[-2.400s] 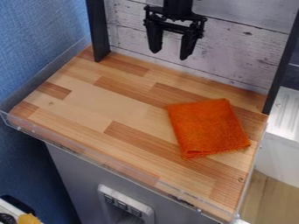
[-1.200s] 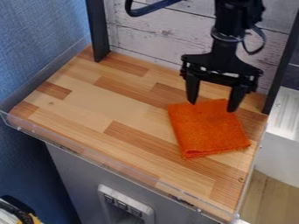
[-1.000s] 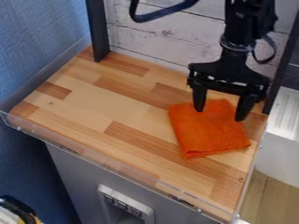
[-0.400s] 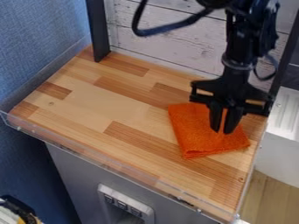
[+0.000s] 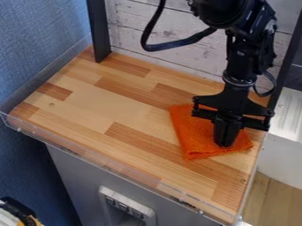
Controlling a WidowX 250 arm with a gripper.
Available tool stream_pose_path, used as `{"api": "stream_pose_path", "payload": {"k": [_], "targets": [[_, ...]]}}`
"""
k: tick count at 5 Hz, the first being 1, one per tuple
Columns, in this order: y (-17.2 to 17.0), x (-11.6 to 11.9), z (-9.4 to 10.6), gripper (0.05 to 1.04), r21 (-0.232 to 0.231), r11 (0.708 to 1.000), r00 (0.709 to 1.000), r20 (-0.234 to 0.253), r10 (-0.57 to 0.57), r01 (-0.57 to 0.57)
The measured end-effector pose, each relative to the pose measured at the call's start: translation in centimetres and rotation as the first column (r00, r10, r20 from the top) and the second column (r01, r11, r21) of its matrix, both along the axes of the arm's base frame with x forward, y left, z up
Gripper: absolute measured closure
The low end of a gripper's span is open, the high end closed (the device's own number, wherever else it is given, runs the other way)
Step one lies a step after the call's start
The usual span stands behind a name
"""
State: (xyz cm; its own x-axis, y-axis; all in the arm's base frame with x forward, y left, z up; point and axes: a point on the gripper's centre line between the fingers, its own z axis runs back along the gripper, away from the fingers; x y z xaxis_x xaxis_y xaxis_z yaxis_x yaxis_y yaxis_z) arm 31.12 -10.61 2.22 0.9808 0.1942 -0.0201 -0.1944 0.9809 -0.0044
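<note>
I have the black gripper [image 5: 224, 145] pointing down right of centre in the frame, over the right-hand part of a folded orange cloth [image 5: 191, 139]. Its two fingers are drawn together with no gap I can see, their tips at the cloth near its lower edge. I can't tell whether any fabric is pinched between them. The cloth lies flat on the wood-patterned board [image 5: 88, 106], towards its right side; a clear rim [image 5: 106, 167] runs along the board's front.

My worry is a shallow bite: if the tips have only a thin pinch, or just one layer, the cloth could slip out or unfold under a pull. Pressing too low could bunch it, and a sideways drag could push it over the board's nearby right edge.
</note>
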Motion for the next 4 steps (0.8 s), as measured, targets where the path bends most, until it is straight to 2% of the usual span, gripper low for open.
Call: {"api": "stream_pose_path", "payload": {"k": [2, 4], "targets": [[-0.04, 0.21, -1.0, 1.025, 0.001, 1.0, 1.0, 0.003, 0.013, -0.013], [0.01, 0.15, -1.0, 1.025, 0.003, 0.999, 0.999, 0.0, -0.05, 0.05]]}}
